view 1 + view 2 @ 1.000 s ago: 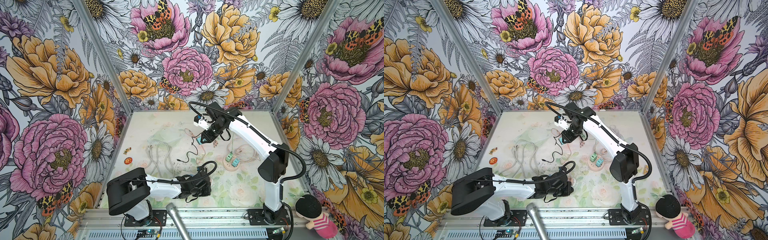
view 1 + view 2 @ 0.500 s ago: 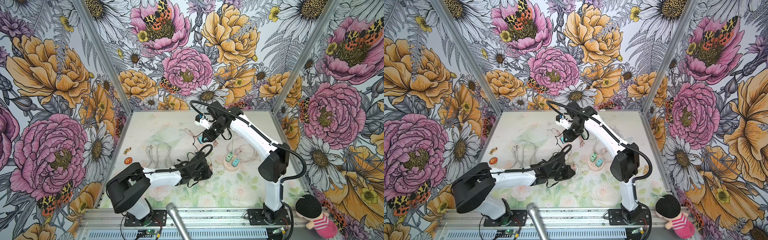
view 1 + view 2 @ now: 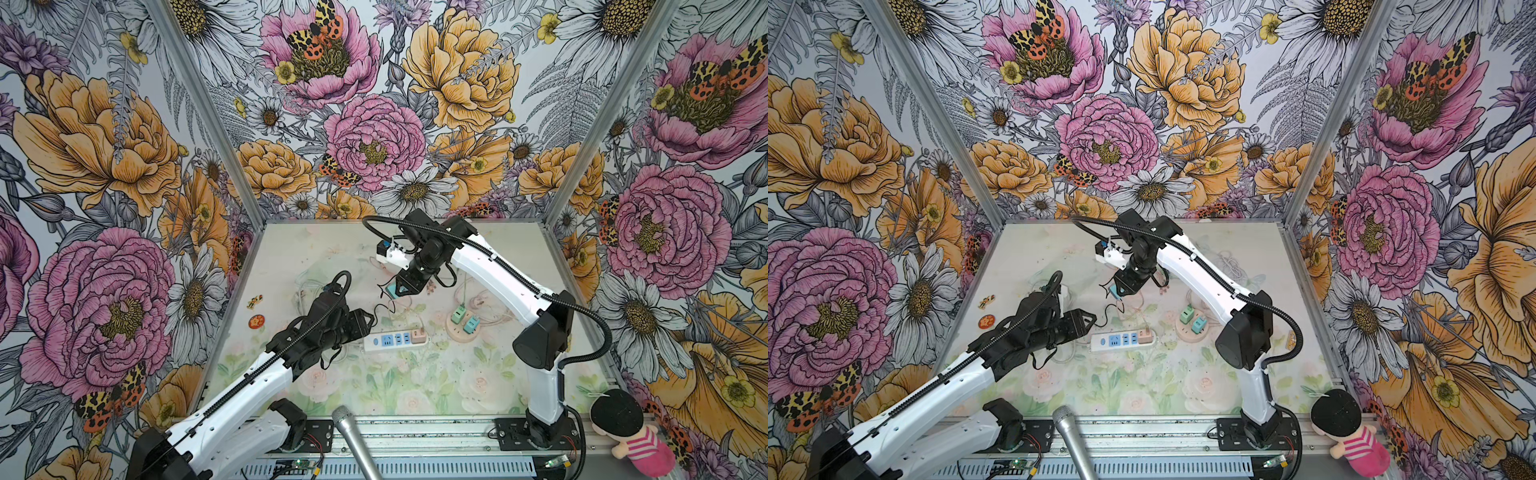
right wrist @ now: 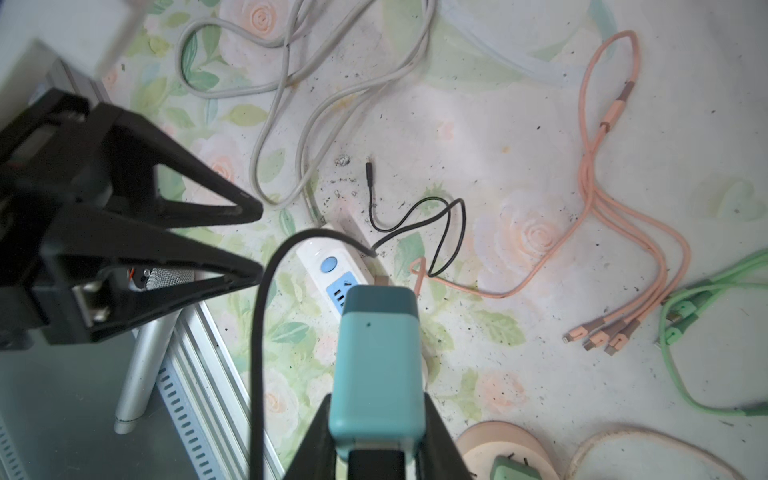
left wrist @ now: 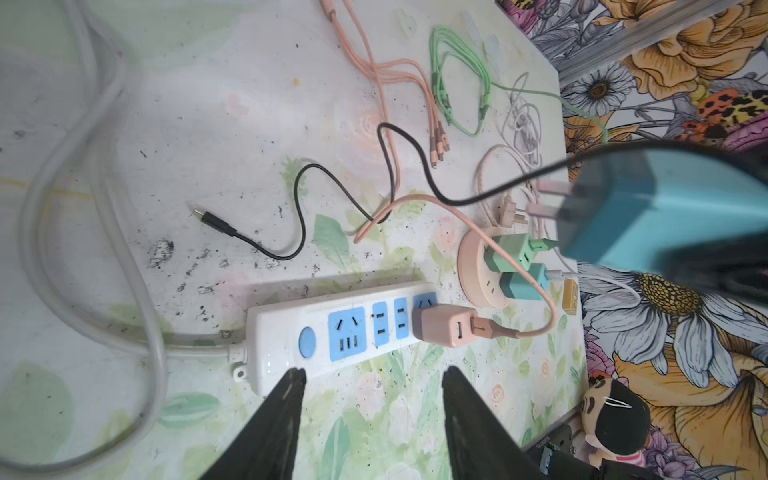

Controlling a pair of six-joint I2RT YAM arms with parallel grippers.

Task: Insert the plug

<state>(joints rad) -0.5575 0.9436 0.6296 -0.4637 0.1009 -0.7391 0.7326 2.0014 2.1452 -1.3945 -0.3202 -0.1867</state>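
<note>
A white power strip (image 3: 395, 340) (image 3: 1100, 341) (image 5: 278, 328) with blue sockets lies mid-table, and a pink charger (image 5: 442, 324) is plugged into its end. My right gripper (image 3: 397, 289) (image 3: 1116, 292) (image 4: 378, 399) hovers above and behind the strip, shut on the teal plug (image 4: 378, 332) (image 5: 665, 208). The plug's prongs point toward the table, and its thin black cable (image 5: 303, 208) trails down onto the table. My left gripper (image 3: 368, 322) (image 3: 1089, 320) (image 5: 374, 372) (image 4: 255, 241) stands open at the switch end of the strip, holding nothing.
A round pink socket (image 3: 457, 334) with a green and a teal charger sits right of the strip. Pink (image 4: 590, 199), green (image 4: 673, 374) and white (image 4: 270, 137) cables lie about. A microphone (image 3: 353, 436) and a doll (image 3: 631, 436) are at the front rail.
My left arm has swung from the table's front up to the strip's switch end, and its jaws have opened. The right gripper with the plug has barely shifted.
</note>
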